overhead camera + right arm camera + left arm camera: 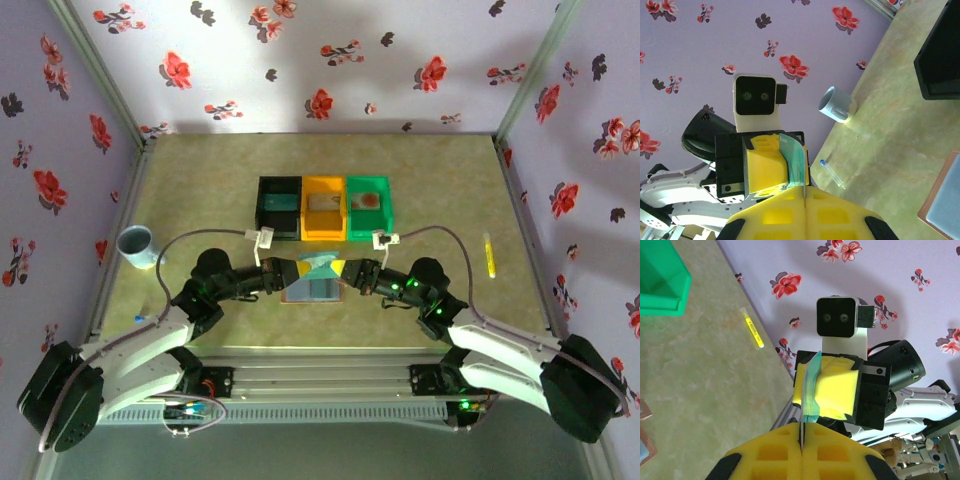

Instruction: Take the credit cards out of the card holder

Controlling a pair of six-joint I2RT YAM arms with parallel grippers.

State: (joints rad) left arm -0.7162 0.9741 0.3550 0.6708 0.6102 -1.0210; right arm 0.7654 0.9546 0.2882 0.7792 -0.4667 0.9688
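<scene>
Since the left gripper point(802, 434) and right gripper point(805, 196) both clench the teal card point(811, 390), one must release first, or it bends.

The card holder point(312, 288) lies before the bins point(323, 234), cup point(136, 245) to its left.

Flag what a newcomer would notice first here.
The left claw and right claw meet mid-table, both shut on one teal card over the open holder. Behind them, black, orange and green bins sit in a row. A blue cup stands at the left edge.
</scene>
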